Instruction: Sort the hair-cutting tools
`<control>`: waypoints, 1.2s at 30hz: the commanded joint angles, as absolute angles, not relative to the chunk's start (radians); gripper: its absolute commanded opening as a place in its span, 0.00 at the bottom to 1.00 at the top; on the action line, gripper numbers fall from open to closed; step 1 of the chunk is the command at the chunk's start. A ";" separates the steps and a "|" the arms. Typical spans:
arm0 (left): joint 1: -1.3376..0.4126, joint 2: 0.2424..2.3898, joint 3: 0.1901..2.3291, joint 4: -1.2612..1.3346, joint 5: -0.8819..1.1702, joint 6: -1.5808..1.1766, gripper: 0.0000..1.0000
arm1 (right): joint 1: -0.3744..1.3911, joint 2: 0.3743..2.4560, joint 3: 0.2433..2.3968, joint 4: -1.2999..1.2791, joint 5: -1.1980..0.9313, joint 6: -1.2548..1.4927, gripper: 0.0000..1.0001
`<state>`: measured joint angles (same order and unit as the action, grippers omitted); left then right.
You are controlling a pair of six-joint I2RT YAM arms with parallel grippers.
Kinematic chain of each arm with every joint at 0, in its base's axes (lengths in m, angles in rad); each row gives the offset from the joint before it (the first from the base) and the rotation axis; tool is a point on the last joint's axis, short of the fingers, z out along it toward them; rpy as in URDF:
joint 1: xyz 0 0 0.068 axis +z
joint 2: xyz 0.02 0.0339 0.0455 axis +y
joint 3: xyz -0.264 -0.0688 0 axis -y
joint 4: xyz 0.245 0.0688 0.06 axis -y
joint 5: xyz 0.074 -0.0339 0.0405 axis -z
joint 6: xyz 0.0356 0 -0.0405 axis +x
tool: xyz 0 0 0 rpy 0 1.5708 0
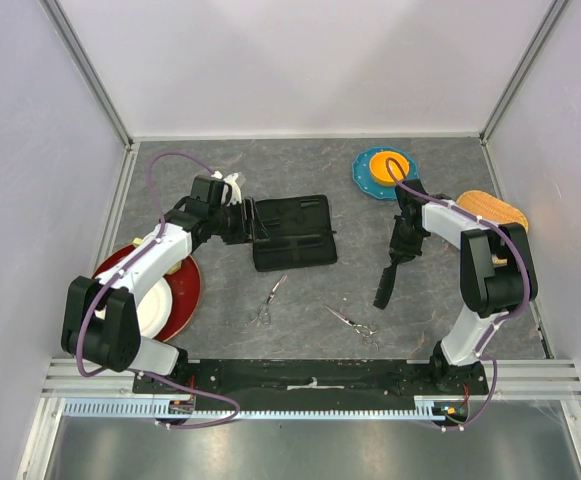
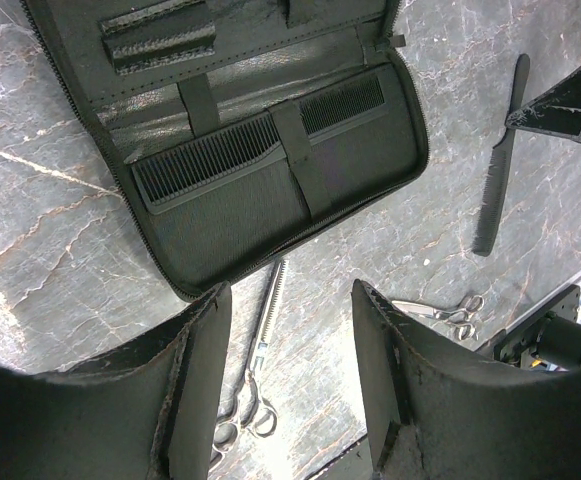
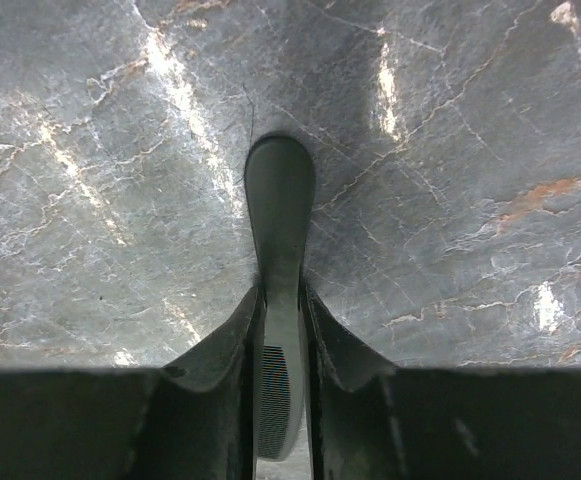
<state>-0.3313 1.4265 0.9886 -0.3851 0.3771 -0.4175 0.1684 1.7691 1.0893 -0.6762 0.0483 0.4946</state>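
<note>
Open black case (image 1: 292, 232) lies mid-table with one comb (image 2: 250, 150) tucked under its strap. First scissors (image 1: 268, 302) lie just off the case's near edge. Second scissors (image 1: 355, 322) lie further right, apart from it. A red plate (image 1: 188, 290) sits far left, partly under the left arm. A blue dish (image 1: 362, 175) and a wooden oval board (image 1: 490, 208) sit at the back right, away from the tools. Nothing blocks either pair of scissors.

Left arm reaches forward. Left gripper (image 2: 290, 290) hangs over the case's near-left edge, fingers spread, nothing between them. Right arm is folded back toward the middle, wrist pointing down. Right gripper (image 3: 280, 290) pinches the second comb (image 3: 278, 220), which slants down-left right of the case. Can't tell if its free end touches the table (image 1: 300, 170).
</note>
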 commanded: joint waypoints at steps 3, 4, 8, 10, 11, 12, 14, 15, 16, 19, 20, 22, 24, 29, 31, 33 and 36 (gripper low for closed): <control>-0.325 1.425 0.999 -0.344 0.396 -0.385 0.58 | 0.176 1.825 1.085 -0.664 0.074 0.509 0.19; -0.325 1.425 0.999 -0.345 0.397 -0.385 0.58 | 0.178 1.824 1.088 -0.666 0.078 0.509 0.18; -0.325 1.427 0.997 -0.345 0.403 -0.385 0.58 | 0.184 1.812 1.100 -0.667 0.078 0.499 0.13; -0.325 1.428 0.999 -0.341 0.417 -0.382 0.58 | 0.187 1.802 1.107 -0.672 0.078 0.492 0.11; -0.325 1.430 0.999 -0.341 0.423 -0.383 0.58 | 0.192 1.793 1.112 -0.673 0.078 0.491 0.11; -0.325 1.430 0.997 -0.341 0.432 -0.383 0.58 | 0.196 1.787 1.117 -0.678 0.078 0.488 0.11; -0.325 1.428 0.997 -0.334 0.442 -0.382 0.58 | 0.201 1.772 1.129 -0.683 0.077 0.486 0.11; -0.325 1.428 0.996 -0.333 0.449 -0.385 0.58 | 0.202 1.767 1.134 -0.689 0.077 0.483 0.11; -0.325 1.428 0.996 -0.331 0.454 -0.385 0.58 | 0.206 1.763 1.141 -0.692 0.075 0.485 0.11; -0.325 1.433 0.996 -0.330 0.459 -0.385 0.58 | 0.209 1.749 1.155 -0.706 0.074 0.482 0.11; -0.325 1.431 0.996 -0.330 0.460 -0.384 0.58 | 0.209 1.744 1.158 -0.709 0.074 0.482 0.11; -0.325 1.431 0.996 -0.330 0.462 -0.385 0.58 | 0.210 1.740 1.166 -0.715 0.066 0.480 0.11; -0.325 1.431 0.996 -0.328 0.466 -0.387 0.58 | 0.212 1.732 1.172 -0.721 0.061 0.480 0.11; -0.325 1.436 0.996 -0.327 0.477 -0.385 0.58 | 0.213 1.717 1.190 -0.727 0.040 0.485 0.11; -0.325 1.436 0.994 -0.325 0.483 -0.387 0.58 | 0.213 1.709 1.198 -0.727 0.025 0.489 0.11; -0.325 1.434 0.994 -0.322 0.495 -0.387 0.58 | 0.213 1.704 1.204 -0.726 0.017 0.495 0.11; -0.325 1.440 0.989 -0.308 0.537 -0.388 0.58 | 0.216 1.694 1.215 -0.719 0.003 0.508 0.11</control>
<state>-0.3286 1.4307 0.9886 -0.3603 0.4629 -0.4175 0.2096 1.7439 1.1641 -0.7216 0.0288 0.4862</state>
